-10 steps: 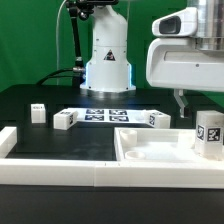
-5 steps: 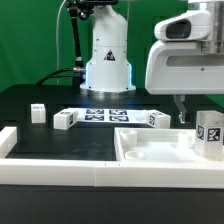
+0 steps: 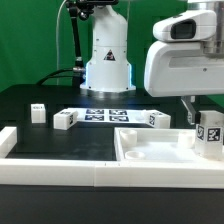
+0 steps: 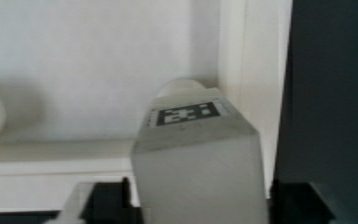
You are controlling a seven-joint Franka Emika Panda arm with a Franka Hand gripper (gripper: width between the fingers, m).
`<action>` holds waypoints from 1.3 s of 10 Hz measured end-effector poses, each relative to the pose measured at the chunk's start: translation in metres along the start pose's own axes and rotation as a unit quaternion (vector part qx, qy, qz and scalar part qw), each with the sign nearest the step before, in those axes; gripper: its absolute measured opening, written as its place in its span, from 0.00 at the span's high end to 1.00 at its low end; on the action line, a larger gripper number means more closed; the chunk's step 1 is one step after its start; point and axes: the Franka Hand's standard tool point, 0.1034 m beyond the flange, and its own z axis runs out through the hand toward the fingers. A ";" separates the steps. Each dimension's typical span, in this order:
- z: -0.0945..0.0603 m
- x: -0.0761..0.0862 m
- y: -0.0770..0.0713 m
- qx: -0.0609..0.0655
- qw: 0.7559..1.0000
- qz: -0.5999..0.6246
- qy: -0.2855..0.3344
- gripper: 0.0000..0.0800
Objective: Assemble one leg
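Note:
The leg is a small white post with a black-and-white tag. It stands upright on the large white panel at the exterior view's right. My gripper hangs just beside it, fingers down at the leg's upper part. In the wrist view the leg fills the space between my two dark fingers, with my gripper open around it. A thin gap shows on one side.
Three more small white tagged parts lie on the black table: one at the left, one and one at the ends of the marker board. A white rim runs along the front. The robot base stands behind.
My gripper has turned in place beside the standing leg. The leg and the other parts have not moved.

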 end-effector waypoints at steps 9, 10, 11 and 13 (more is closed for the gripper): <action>0.000 0.000 0.001 0.003 0.969 0.247 -0.001 0.64; 0.000 0.000 0.001 0.002 0.959 0.282 -0.001 0.64; 0.000 0.000 0.001 0.002 0.941 0.340 -0.001 0.64; 0.001 0.000 0.002 0.004 0.883 0.469 -0.001 0.64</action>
